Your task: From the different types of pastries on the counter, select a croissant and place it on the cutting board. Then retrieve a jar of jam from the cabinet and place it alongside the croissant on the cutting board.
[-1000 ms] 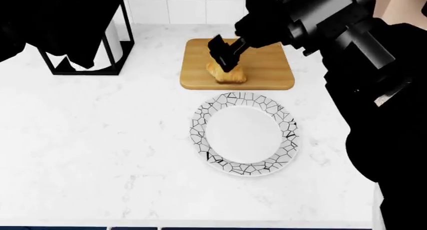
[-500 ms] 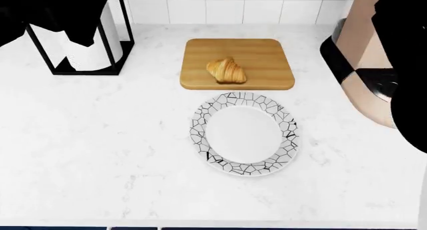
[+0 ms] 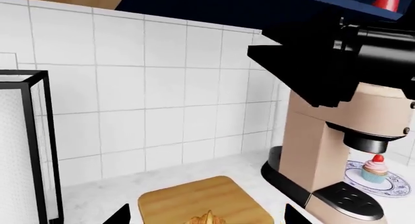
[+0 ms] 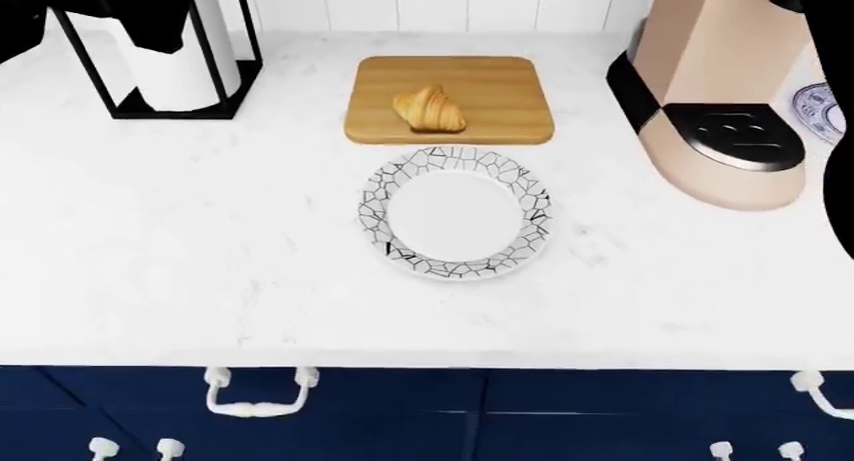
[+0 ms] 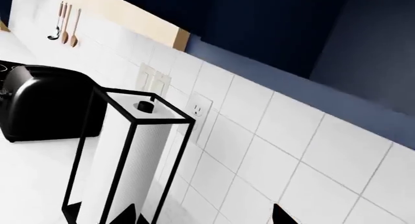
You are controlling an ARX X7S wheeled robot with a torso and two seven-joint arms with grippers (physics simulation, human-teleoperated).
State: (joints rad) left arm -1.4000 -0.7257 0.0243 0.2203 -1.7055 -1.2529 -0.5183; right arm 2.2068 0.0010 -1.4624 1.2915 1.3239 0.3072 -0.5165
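Note:
The golden-brown croissant (image 4: 430, 109) lies on the wooden cutting board (image 4: 494, 81) at the back of the white counter (image 4: 187, 241), touched by no gripper. In the left wrist view the croissant (image 3: 208, 218) and the cutting board (image 3: 194, 199) lie far below my open left gripper (image 3: 206, 220), whose two dark fingertips (image 3: 120, 216) stand wide apart. High at the cabinet's edge shows a red jar of jam (image 3: 387, 0) with a white lid. A pink-frosted cupcake (image 3: 374, 168) sits beyond the coffee machine. My right gripper (image 5: 206, 216) is open and faces the tiled wall.
A white crackle-pattern plate (image 4: 454, 212) lies in front of the board. A beige coffee machine (image 4: 707, 81) stands to the right, with a blue-rimmed plate (image 4: 817, 106) behind it. A black-framed paper towel holder (image 4: 160, 51) stands at the left and a black toaster (image 5: 39, 107) beyond it. Navy drawer fronts (image 4: 400, 421) run below.
My right gripper has let go of the croissant and lifted away from the board. The head view has pulled back, so the coffee machine and drawer fronts now show.

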